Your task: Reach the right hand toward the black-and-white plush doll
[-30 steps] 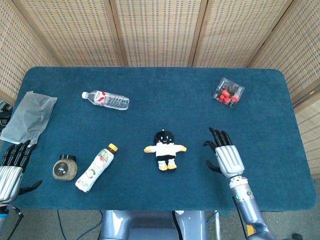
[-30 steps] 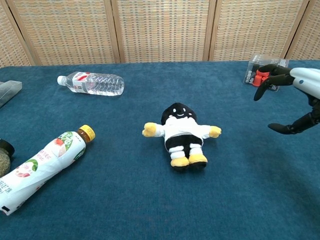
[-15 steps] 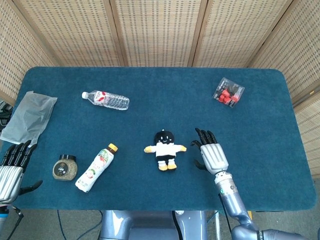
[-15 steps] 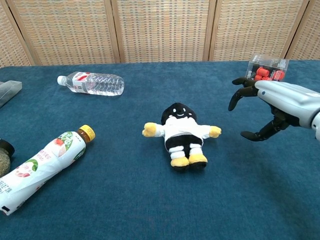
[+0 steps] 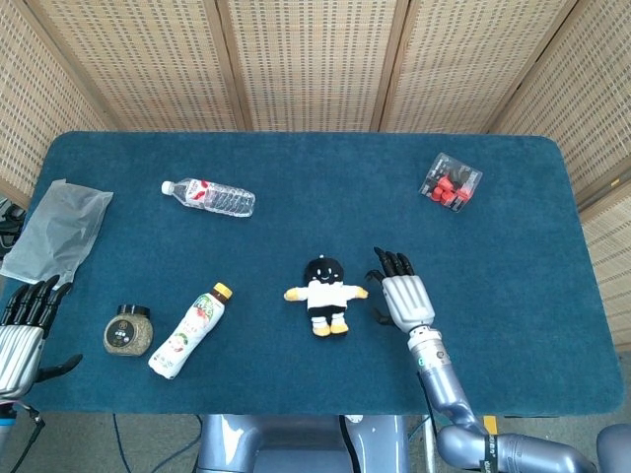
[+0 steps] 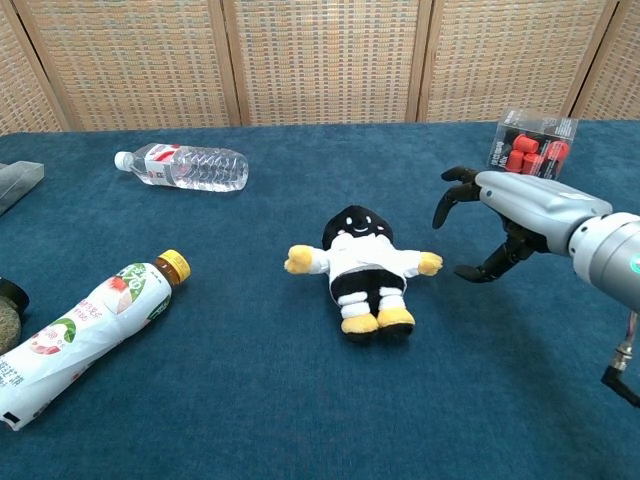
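The black-and-white plush doll [image 5: 324, 289] [image 6: 364, 268] lies on its back mid-table, with yellow hands and feet and a white shirt. My right hand [image 5: 399, 294] [image 6: 500, 212] hovers just to its right, fingers apart and curved toward the doll, holding nothing. A small gap separates its fingertips from the doll's yellow hand. My left hand [image 5: 22, 330] hovers over the table's front left corner with fingers spread and nothing in it; the chest view does not show it.
A clear water bottle [image 5: 209, 196] [image 6: 181, 166] lies at the back left. A drink bottle with a yellow cap [image 5: 189, 331] [image 6: 90, 319] and a small jar [image 5: 128, 330] lie front left. A plastic bag [image 5: 59, 229] sits far left; a clear box of red pieces [image 5: 451, 182] [image 6: 529, 148] back right.
My right hand has moved left across the table, from well right of the doll to just beside its yellow hand. The left hand and all objects stayed put.
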Controlling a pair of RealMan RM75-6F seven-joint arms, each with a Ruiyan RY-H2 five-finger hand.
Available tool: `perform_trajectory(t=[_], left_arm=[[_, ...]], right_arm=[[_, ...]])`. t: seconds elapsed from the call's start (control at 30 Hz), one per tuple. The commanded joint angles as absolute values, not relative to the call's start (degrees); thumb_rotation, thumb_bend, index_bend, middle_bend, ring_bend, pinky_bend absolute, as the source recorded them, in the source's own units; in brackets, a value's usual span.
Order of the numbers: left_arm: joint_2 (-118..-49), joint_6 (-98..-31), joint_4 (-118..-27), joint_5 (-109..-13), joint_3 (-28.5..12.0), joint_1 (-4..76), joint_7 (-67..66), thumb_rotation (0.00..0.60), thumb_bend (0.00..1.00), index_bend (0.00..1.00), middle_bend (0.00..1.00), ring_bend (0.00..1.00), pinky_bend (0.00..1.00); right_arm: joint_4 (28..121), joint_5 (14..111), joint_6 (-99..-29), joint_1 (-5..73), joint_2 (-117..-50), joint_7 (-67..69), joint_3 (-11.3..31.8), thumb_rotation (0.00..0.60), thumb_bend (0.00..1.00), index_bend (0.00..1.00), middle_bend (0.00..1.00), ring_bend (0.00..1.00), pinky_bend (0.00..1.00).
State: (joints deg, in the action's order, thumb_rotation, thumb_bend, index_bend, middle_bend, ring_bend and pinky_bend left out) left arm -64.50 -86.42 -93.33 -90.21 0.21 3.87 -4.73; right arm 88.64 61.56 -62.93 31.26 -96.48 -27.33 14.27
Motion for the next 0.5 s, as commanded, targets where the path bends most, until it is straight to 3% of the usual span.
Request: perform_trajectory(t=[0.03, 0.5], left_arm=[[-64.5, -86.3, -93.2, -90.0, 0.1, 3.9, -4.6, 0.6, 0.05, 0.0, 0.0, 0.0, 0.0], [-64.6, -85.7, -92.8, -89.3, 0.0, 4.2, -4.1, 0.6, 0.05, 0.0, 0.0, 0.0, 0.0]], right_arm=[[87.8, 60.4, -62.4, 31.9, -97.2, -27.4, 14.5, 0.6, 0.45, 0.36, 0.0, 0.0, 0.02], [82.7, 57.9, -60.9, 34.8, -100.7, -26.7, 14.7, 0.6, 0.46, 0.4, 0.03, 0.0, 0.02]])
